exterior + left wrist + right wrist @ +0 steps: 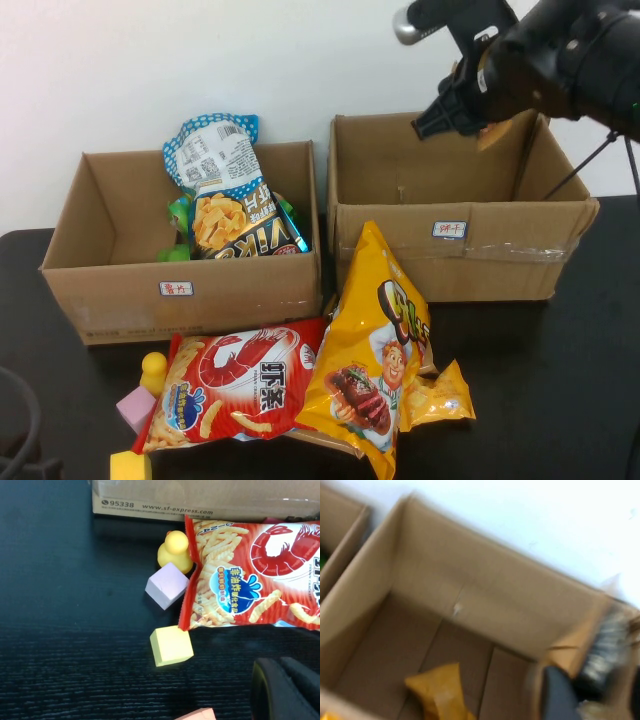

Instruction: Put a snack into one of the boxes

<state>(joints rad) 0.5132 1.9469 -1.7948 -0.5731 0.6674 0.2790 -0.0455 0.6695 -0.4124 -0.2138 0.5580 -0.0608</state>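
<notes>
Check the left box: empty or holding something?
Holding: chip bag stands inside left box. Right gripper above taped box; left gripper near yellow cube.

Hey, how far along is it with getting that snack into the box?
Nearly there, I think. The right gripper hangs over the open taped box, and an orange-brown scrap beside it may be the snack, though that is too blurred to confirm. A yellow packet already lies inside the box. Releasing is left. The left gripper sits by the red chip bag.
</notes>
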